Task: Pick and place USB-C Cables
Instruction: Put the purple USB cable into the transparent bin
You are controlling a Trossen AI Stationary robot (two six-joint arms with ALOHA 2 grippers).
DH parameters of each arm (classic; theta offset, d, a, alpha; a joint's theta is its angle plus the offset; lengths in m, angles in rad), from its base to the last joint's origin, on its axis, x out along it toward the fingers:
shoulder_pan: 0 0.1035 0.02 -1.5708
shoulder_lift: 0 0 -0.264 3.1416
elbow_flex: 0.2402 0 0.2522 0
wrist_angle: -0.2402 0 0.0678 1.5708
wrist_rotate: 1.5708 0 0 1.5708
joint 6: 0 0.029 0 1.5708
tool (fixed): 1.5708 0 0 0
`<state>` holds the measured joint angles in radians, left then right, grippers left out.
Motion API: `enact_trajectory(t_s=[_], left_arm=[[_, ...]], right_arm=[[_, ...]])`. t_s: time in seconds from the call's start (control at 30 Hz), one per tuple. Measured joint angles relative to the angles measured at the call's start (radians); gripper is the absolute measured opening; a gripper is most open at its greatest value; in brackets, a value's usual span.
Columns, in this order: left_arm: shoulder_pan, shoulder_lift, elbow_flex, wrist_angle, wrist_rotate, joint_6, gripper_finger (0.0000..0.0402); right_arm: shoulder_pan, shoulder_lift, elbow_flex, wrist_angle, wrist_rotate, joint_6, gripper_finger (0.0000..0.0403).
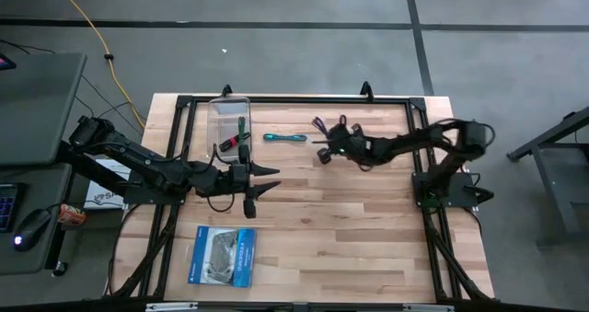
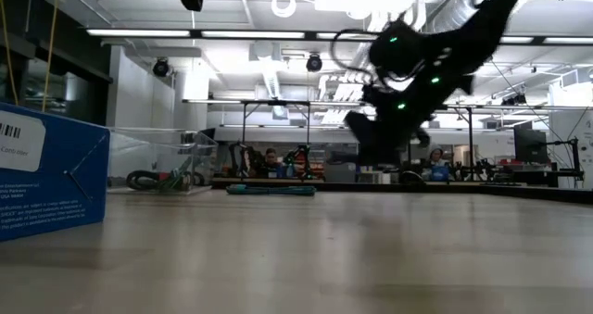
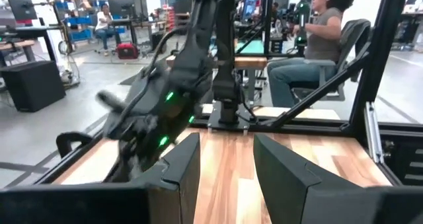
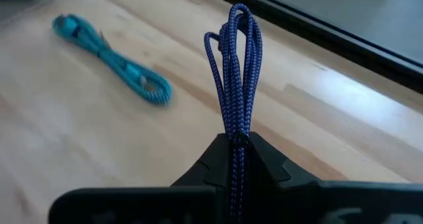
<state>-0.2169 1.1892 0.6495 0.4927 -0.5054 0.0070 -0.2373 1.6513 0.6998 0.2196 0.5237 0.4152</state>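
Note:
My right gripper [image 1: 328, 144] is shut on the purple cable bundle [image 4: 236, 65] above the far middle of the table. The teal-blue cable [image 1: 283, 138] lies flat on the wood to its left; it also shows in the right wrist view [image 4: 112, 62] and the low view [image 2: 271, 190]. The green cable and a red-black one lie inside a clear container [image 1: 217, 119]. My left gripper [image 1: 264, 179] is open and empty at mid-table, just near of the container, fingers pointing toward the table's right. My right gripper pinches the purple bundle between its two fingers, across several strands [image 4: 236, 143]. The looped end [image 4: 240, 19] sticks out beyond the fingertips toward the table's far left. The bundle is lifted clear of the wood. The gripper hides its other end.
A blue-and-white flat packet [image 1: 221, 255] lies at the near left and stands large in the low view [image 2: 46, 180]. A black frame [image 1: 304, 99] runs around the table's edges. Bare wood lies at the middle and near right. People sit in the room beyond the table.

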Motion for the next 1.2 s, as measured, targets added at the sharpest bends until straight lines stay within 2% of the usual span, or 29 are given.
enact_trajectory(t_s=[0.17,0.33,0.47,0.6,0.77,0.87,0.93,1.1,1.2], left_arm=[[0.000,-0.001,0.000,-0.011,-0.001,-0.004,0.0122],[0.000,-0.001,0.000,-0.011,-0.004,-0.003,0.0122],[0.001,-0.002,0.000,-0.010,-0.017,-0.003,0.0122],[0.001,-0.002,0.000,-0.010,-0.043,-0.003,0.0122],[0.001,-0.002,0.000,-0.010,-0.043,-0.003,0.0122],[0.001,-0.002,0.000,-0.010,-0.043,-0.003,0.0122],[0.001,-0.002,0.000,-0.010,-0.043,-0.003,0.0122],[0.000,-0.002,0.000,-0.010,-0.042,-0.003,0.0122],[0.000,-0.002,0.000,-0.010,-0.042,-0.003,0.0122]], right_arm=[[-0.006,-0.202,-0.184,0.170,-0.039,-0.039,0.0012],[-0.034,-0.412,-0.382,0.400,-0.134,-0.042,0.0012],[-0.038,-0.525,-0.476,0.502,-0.171,-0.057,0.0012],[-0.037,-0.572,-0.486,0.499,-0.227,-0.059,0.0012],[0.007,-0.570,-0.426,0.519,-0.422,-0.109,0.0012],[0.075,-0.569,-0.382,0.529,-0.547,-0.177,0.0012],[0.131,-0.569,-0.352,0.541,-0.594,-0.221,0.0012],[0.275,-0.569,-0.293,0.554,-0.603,-0.352,0.0017],[0.330,-0.569,-0.259,0.552,-0.508,-0.400,0.0015]])
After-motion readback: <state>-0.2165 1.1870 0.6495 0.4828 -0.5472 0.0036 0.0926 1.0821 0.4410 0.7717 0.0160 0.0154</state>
